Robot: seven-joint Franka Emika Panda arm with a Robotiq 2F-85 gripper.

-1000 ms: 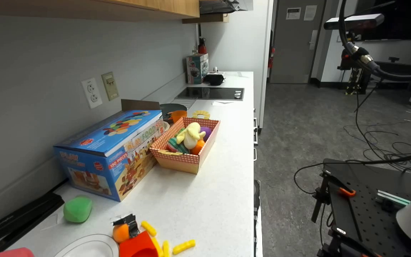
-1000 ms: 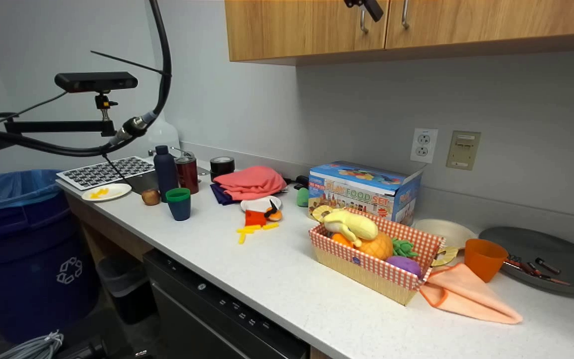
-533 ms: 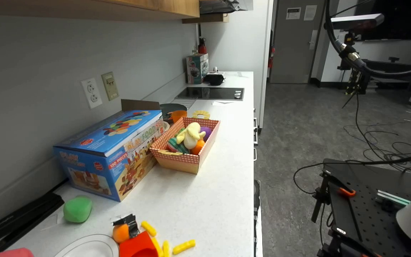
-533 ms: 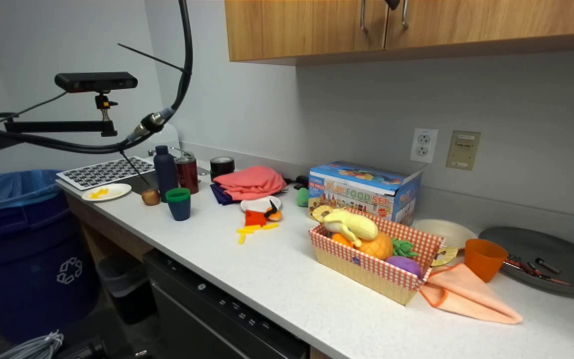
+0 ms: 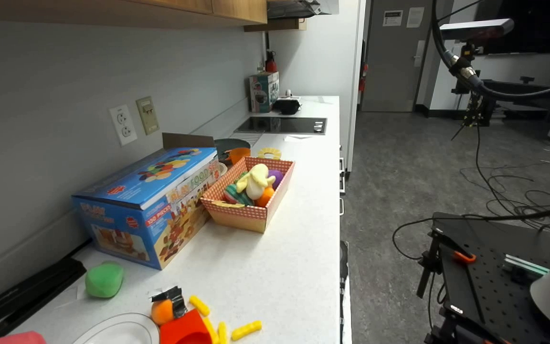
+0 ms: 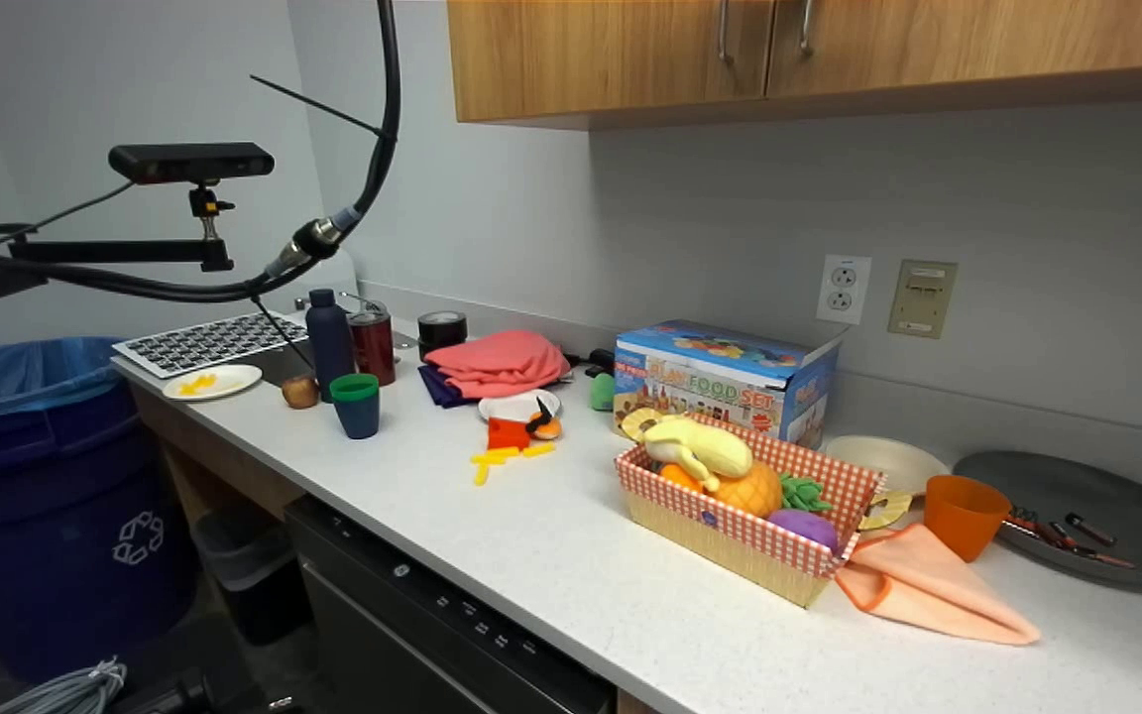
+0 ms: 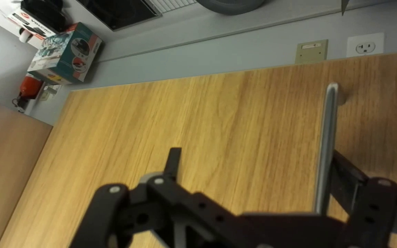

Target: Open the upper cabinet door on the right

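1. Straddling the metal handle (image 7: pixel 326 148) in the wrist view, the pincer (image 7: pixel 258 162) is standing with its fingers (image 7: pixel 346 174) well apart, gripping nothing.
2. The upper cabinet door (image 7: pixel 219 131) is filling much of that view and is seemingly sitting closed; in an exterior view it is hanging above the worktop (image 6: pixel 551 535), right of the neighbouring door (image 6: pixel 611 55).
3. The handle is running just beside one finger; whether the two are touching, I am not managing to tell. The opposite finger (image 7: pixel 173 162) is sitting well clear of it.
4. The step in hand, as I am judging it, is taking the grasp. Centring first is promising better results, since an off-centre squeeze is likely shoving the pincer sideways.
5. A good hold is calling for fingers set deep around the handle; a shallow pinch on smooth metal is risking a slip.
6. Once holding, the pincer is best pulling outward, then following the door's swing.
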